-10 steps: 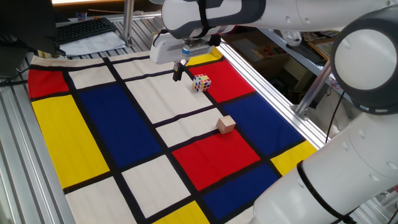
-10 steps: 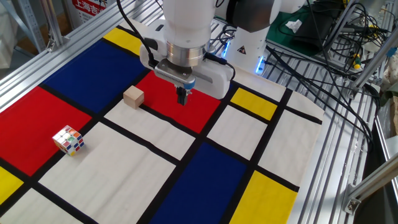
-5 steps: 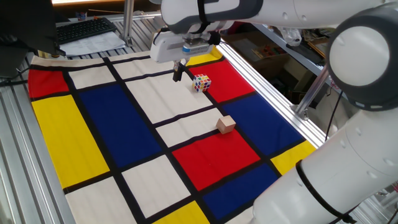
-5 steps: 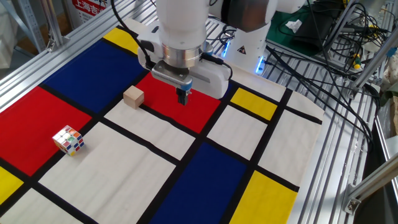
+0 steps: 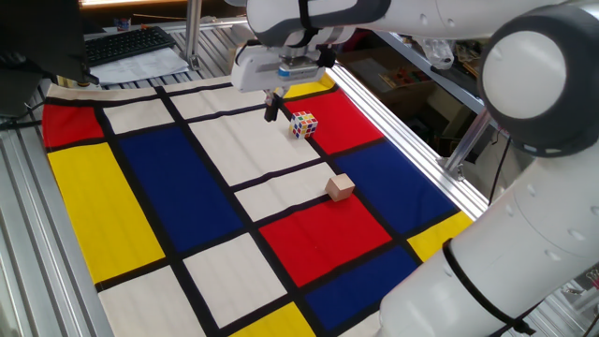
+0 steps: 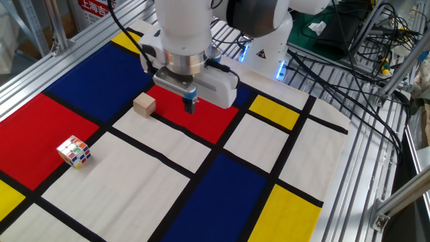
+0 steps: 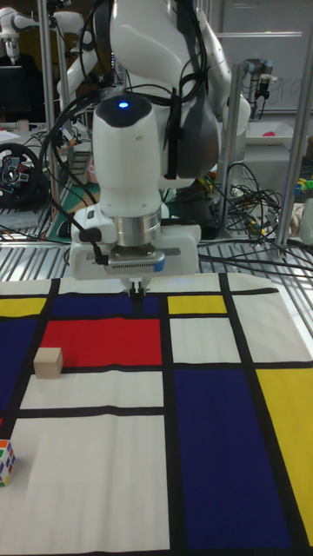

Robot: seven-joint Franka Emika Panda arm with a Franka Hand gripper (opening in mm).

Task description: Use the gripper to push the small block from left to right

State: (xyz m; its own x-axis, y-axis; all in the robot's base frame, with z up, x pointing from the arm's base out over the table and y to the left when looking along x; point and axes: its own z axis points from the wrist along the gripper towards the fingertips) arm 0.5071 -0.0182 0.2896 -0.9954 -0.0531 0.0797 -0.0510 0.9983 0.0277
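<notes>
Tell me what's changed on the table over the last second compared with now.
Only the end effector moved: in the other fixed view it slid slightly leftward over the red panel, toward the small light-tan wooden block, not touching it. Nothing was gripped or released. The block and the multicoloured puzzle cube stayed where they were on the colour-panelled cloth.

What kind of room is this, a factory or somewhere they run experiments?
Most likely a robotics research lab: a glossy white robot arm works over a colour-block cloth, with loose cables and aluminium framing around it.
</notes>
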